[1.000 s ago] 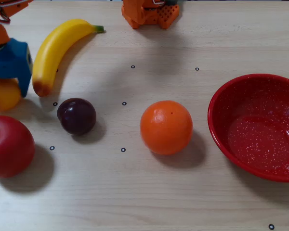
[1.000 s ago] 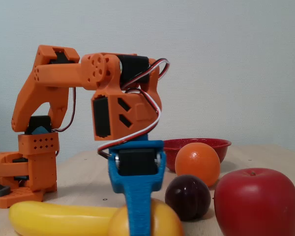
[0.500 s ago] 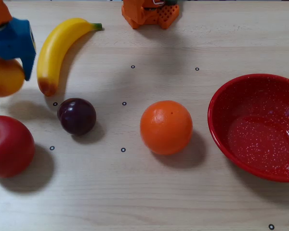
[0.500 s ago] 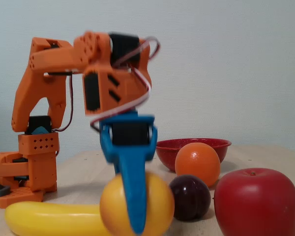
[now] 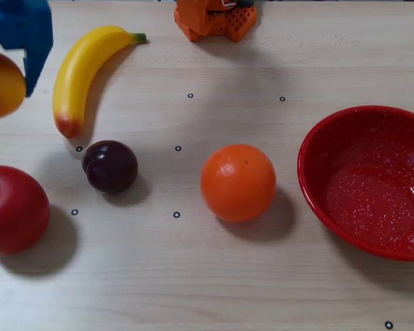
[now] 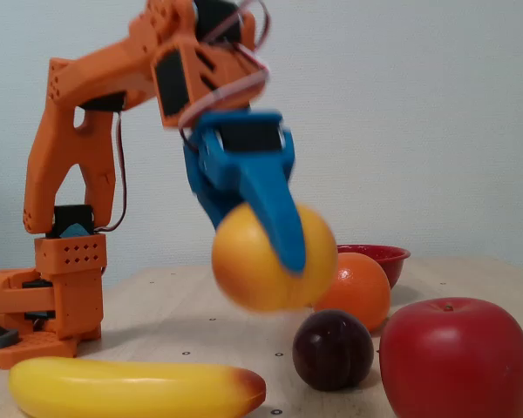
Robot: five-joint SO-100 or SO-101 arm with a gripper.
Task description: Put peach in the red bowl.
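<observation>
Red apple [image 6: 458, 357] and dark plum [image 6: 333, 350] sit nearest, the banana [image 6: 131, 388] beside them, the orange [image 6: 359, 287] and red bowl [image 6: 379, 254] farther back. Pale wood surface [image 5: 214, 276], plain wall. The blue claw [image 6: 279, 248] grips the yellow-orange peach [image 6: 253, 261] aloft above the banana.

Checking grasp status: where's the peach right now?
The peach is off the table, clamped in the blue gripper. In a fixed view from above it sits at the far left edge, left of the banana, above the apple.
</observation>
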